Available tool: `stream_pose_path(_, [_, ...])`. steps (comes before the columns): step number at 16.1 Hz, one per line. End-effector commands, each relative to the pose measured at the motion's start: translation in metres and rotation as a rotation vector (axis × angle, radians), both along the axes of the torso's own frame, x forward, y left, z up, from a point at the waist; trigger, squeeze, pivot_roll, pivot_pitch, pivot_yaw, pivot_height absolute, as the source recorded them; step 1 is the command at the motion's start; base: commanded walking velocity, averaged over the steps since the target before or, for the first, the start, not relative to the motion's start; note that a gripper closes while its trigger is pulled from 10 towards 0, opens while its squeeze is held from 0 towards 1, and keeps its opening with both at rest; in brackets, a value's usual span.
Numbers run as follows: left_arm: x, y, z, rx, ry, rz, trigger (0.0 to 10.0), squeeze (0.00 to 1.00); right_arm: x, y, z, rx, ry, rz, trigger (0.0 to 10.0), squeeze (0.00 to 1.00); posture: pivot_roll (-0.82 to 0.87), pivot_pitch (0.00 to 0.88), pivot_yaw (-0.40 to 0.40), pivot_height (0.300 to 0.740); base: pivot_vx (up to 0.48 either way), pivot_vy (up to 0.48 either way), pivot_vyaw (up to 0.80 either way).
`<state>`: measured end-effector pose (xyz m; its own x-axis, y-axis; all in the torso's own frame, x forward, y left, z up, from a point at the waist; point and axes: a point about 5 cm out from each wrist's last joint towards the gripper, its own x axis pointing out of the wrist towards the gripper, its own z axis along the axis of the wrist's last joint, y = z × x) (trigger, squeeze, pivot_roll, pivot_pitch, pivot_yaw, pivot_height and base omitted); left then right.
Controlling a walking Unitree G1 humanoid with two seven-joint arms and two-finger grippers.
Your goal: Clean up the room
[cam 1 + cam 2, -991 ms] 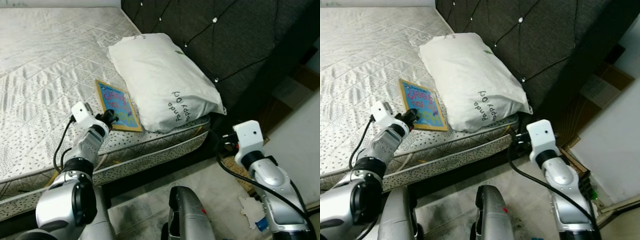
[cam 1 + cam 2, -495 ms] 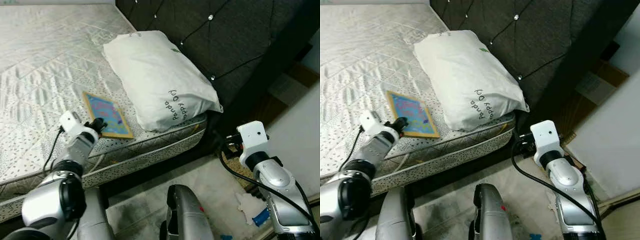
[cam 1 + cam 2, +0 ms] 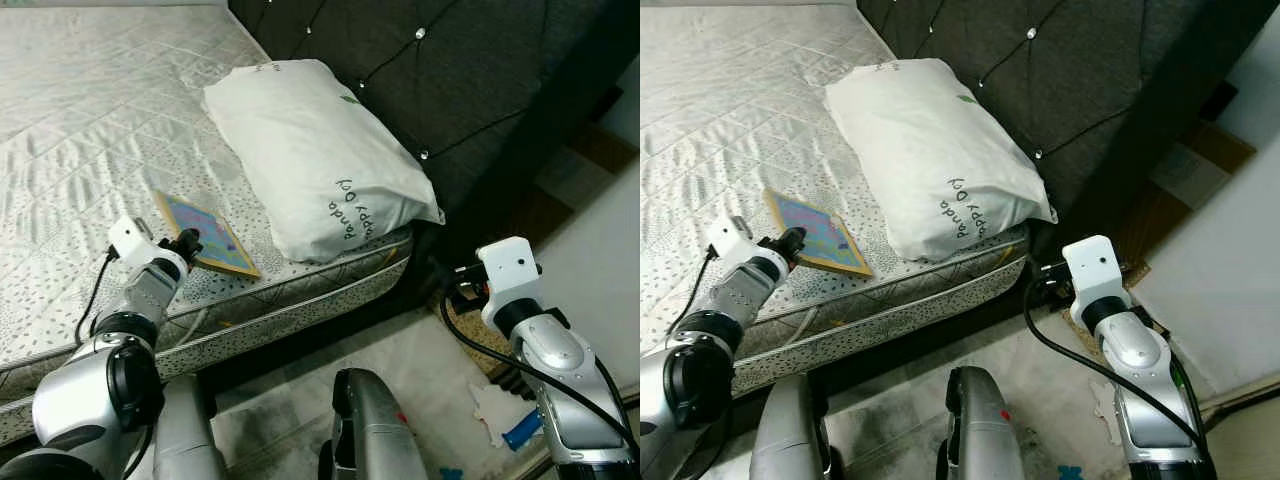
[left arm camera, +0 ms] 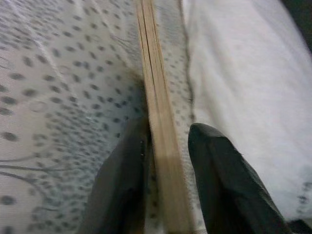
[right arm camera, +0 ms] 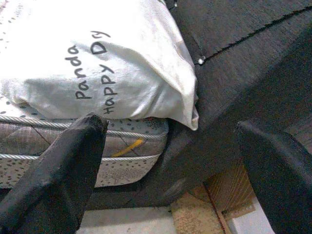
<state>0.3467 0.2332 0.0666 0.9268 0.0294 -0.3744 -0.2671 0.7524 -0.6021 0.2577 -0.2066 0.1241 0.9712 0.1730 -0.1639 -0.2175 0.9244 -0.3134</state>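
Quilted grey-white mattress point(image 3: 90, 120) with a speckled edge band spans the scene, backed by a dark tufted headboard point(image 3: 470, 70). On either face of a thin flat book point(image 3: 205, 232), the left gripper's point(image 4: 163, 156) two black fingers point(image 4: 222, 180) are partly open around its near edge; the wrist view shows the book edge-on as a pale wood-coloured strip between the pads. The book has a blue cover with pink markings and a tan border, and it tilts up slightly from the mattress, lying just beside a white pillow point(image 3: 310, 150) printed "Panda Happy Day". It sits close to the mattress's front edge, with open quilted surface stretching away from the pillow. The pillow rests against the headboard at the mattress corner. Past that corner, the right gripper point(image 5: 170, 161) hangs in the air near the bed's side with fingers spread wide, grasping nothing. Below it, a grey tiled floor point(image 3: 440, 360) holds a crumpled white paper point(image 3: 492, 408) and a small blue item point(image 3: 522, 432).
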Motion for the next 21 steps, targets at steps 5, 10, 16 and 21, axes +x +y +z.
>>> stream_pose_path(5, [-0.001, 0.024, 0.008, 0.14, 0.038, 0.053, 10.0, 1.0, 0.003, -0.003, 0.005, 0.002, -0.019, -0.024, 10.0, 0.0, -0.25, 0.023, -0.165, 0.597, 0.0, 0.0, 0.0])
stream_pose_path(10, [-0.006, 0.042, 0.01, 0.286, 0.088, 0.049, 10.0, 1.0, 0.009, 0.003, 0.004, 0.018, -0.029, -0.019, 10.0, 0.0, -0.23, 0.007, -0.156, 0.597, 0.0, 0.0, 0.0])
stream_pose_path(16, [0.002, 0.033, 0.02, 0.379, -0.01, 0.045, 10.0, 1.0, 0.02, 0.022, -0.002, 0.085, -0.046, -0.012, 10.0, 0.0, -0.15, 0.0, -0.123, 0.597, 0.0, 0.0, 0.0])
stream_pose_path(21, [-0.01, 0.009, 0.018, 0.559, -0.186, 0.036, 10.0, 1.0, 0.037, 0.058, -0.007, 0.196, -0.052, 0.025, 10.0, 0.0, -0.03, 0.0, -0.097, 0.597, 0.0, 0.0, 0.0])
